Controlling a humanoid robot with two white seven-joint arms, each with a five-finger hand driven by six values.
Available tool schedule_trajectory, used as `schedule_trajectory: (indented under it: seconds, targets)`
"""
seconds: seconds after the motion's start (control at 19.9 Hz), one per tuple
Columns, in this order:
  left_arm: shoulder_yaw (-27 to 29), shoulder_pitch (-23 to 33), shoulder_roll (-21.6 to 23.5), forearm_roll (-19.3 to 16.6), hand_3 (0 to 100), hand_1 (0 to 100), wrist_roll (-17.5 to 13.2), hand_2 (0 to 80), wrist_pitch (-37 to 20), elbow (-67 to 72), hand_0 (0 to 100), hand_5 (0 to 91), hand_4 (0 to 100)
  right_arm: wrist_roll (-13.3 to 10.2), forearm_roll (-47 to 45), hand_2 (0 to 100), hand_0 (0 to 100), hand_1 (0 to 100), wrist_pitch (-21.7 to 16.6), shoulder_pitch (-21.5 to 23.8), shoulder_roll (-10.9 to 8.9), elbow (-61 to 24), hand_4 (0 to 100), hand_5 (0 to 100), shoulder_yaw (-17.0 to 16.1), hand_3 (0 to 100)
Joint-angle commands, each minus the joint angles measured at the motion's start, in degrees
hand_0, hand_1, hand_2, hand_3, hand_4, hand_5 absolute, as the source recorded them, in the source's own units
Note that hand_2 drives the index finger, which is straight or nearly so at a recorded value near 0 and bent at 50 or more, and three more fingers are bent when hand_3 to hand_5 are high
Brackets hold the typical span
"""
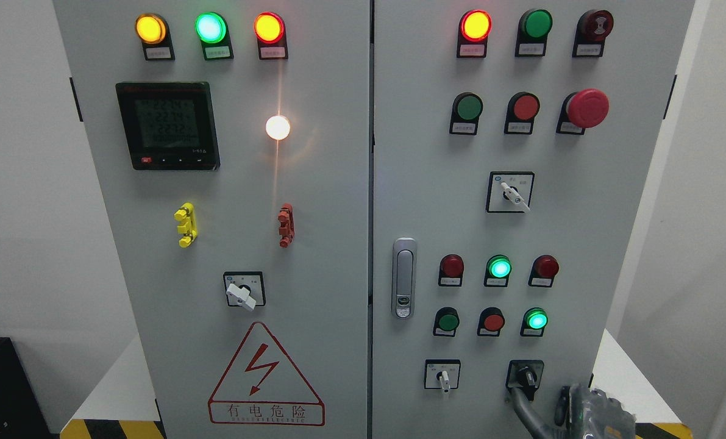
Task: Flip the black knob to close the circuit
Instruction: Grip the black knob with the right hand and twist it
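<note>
At the lower right of the frame we see our right hand (585, 408) reaching up from the bottom edge, one finger (524, 405) extended to the black knob (526, 374) on the grey cabinet (338, 201), probably poised to turn it. Whether it pinches the knob we cannot tell. We see no containers.

Only my right hand (582, 410) in view, bottom edge, right of middle. I see dark grey, glossy fingers (524, 410), long and rounded. Hand body bulkier, mottled grey-black with pale reflections. No markings or screws I can read; detail blurred.
</note>
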Motion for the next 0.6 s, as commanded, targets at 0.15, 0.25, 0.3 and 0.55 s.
schedule_trajectory:
  seconds: [0.15, 0.25, 0.3, 0.55]
  targets:
    - [-0.1, 0.0, 0.0, 0.0, 0, 56, 0.3, 0.0, 0.0, 0.0, 12, 0.0, 0, 0.0, -0.3, 88, 0, 5, 0.1, 0.1, -0.80, -0.6, 95, 96, -0.9, 100]
    - [0.0, 0.0, 0.0, 0.0, 0, 56, 0.3, 0.0, 0.0, 0.0, 12, 0.0, 0, 0.1, -0.3, 88, 0, 5, 0.0, 0.0, -0.80, -0.6, 95, 96, -0.9, 100]
    - [0.0, 0.0, 0.0, 0.0, 0, 56, 0.3, 0.0, 0.0, 0.1, 12, 0.0, 0, 0.1, -0.3, 87, 0, 5, 0.0, 0.0, -0.80, -0.6, 95, 96, -0.9, 100]
    - [0.0, 0.0, 0.0, 0.0, 0, 56, 0.3, 0.0, 0.0, 0.0, 12, 0.0, 0, 0.1, -0.3, 87, 0, 5, 0.0, 0.0, -0.88, -0.5, 95, 96, -1.1, 100]
